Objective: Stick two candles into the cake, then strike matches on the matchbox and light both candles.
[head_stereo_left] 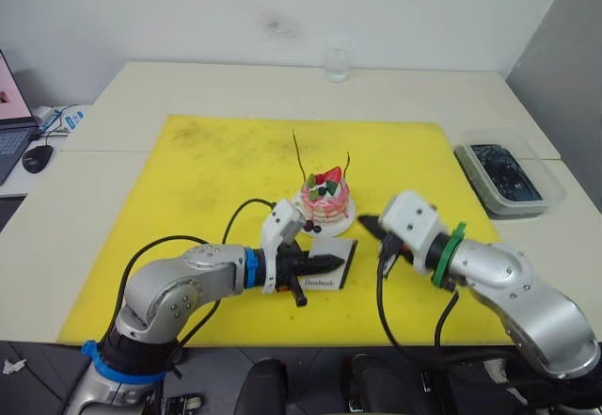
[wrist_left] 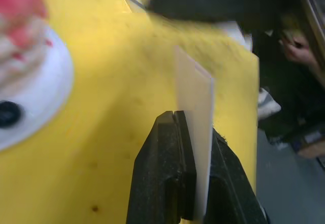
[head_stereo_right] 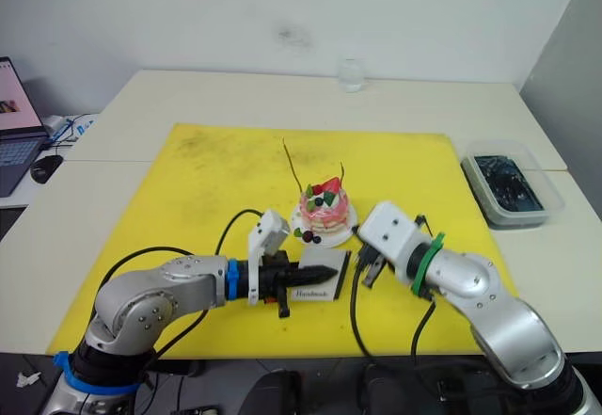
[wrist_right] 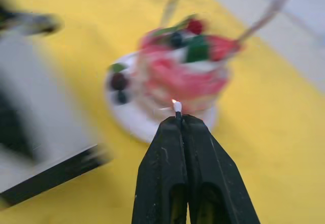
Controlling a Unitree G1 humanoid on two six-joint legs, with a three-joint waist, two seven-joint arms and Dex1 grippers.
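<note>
From the head camera, a yellow mat [head_stereo_left: 216,180] covers the middle of the pale counter [head_stereo_left: 188,86]. The cake [head_stereo_left: 325,199] sits on its white plate near the mat's centre, with two candles [head_stereo_left: 299,156] standing upright in it, one taller at the robot's left and a shorter one at the right. The left end effector [head_stereo_left: 324,264] reaches in from the left and is clenched on the matchbox [head_stereo_left: 331,266], which stands just in front of the cake, its printed face toward the camera. The right end effector [head_stereo_left: 369,225] lies just right of the plate, its black fingers pointing at the cake. A clear glass [head_stereo_left: 337,61] stands at the far edge of the counter, a plastic tray [head_stereo_left: 508,180] with dark contents lies off the mat to the right, and a laptop [head_stereo_left: 11,114] and mouse [head_stereo_left: 38,158] sit far left.

In the left wrist view, the two black fingers [wrist_left: 167,183] pinch the thin white box edge-on above the mat, the plate beside it.

In the right wrist view, the right fingers [wrist_right: 167,178] are pressed together on a match [wrist_right: 177,108], whose short tip bears a small pale flame right in front of the cake.
</note>
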